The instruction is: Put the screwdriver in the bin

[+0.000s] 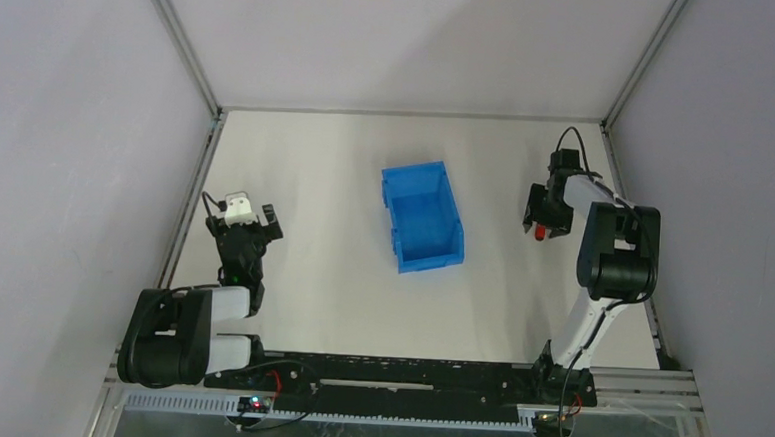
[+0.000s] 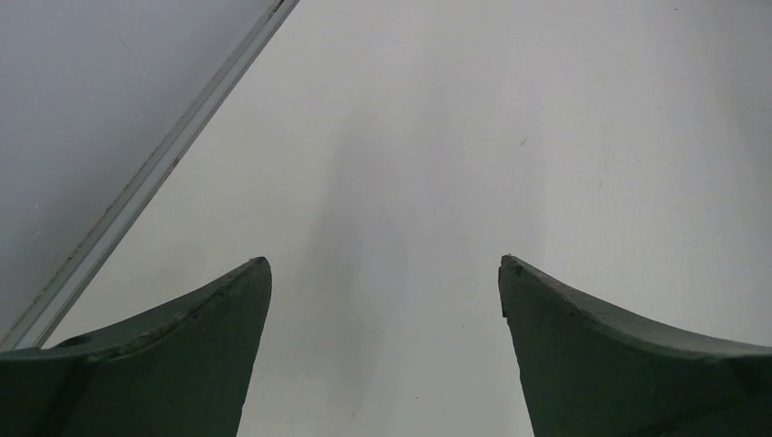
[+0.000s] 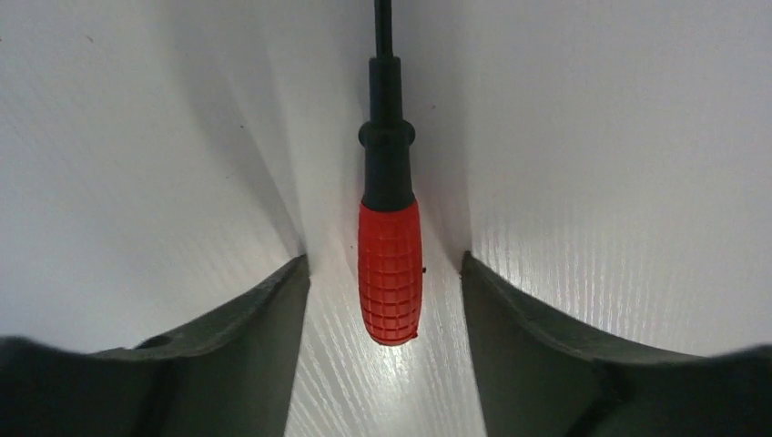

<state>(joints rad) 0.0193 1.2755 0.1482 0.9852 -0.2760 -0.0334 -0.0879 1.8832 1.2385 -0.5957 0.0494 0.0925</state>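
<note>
Dark green two-finger right gripper point(image 3: 385, 262) stands open, its jaws parted wider than the handle between them. It straddles the small slim screwdriver point(image 3: 390, 273) with a ribbed red handle and a thin black shaft. In the right wrist view a strip of white table point(image 3: 637, 164) shows on each side of the handle, so neither finger point(image 3: 237, 355) touches it and nothing is gripped. The screwdriver lies flat on the table, its handle butt toward 6 o'clock and its shaft running out of view at 12 o'clock.

In the top view the right gripper point(image 1: 538, 226) points down at the table, with a spot of the red handle point(image 1: 541, 234) showing beneath it. It is at about 3 o'clock from the bright blue rectangular plastic bin point(image 1: 405, 208). The bin sits near the middle of the table, well apart from the screwdriver, which is outside it.

The dark green two-finger left gripper point(image 2: 382, 264) is also open, with wide bare table between its fingertips and nothing held. In the top view it is at about 9 o'clock from the bin. A grey metal frame rail point(image 2: 155, 173) runs past it toward 11 o'clock in the left wrist view.
</note>
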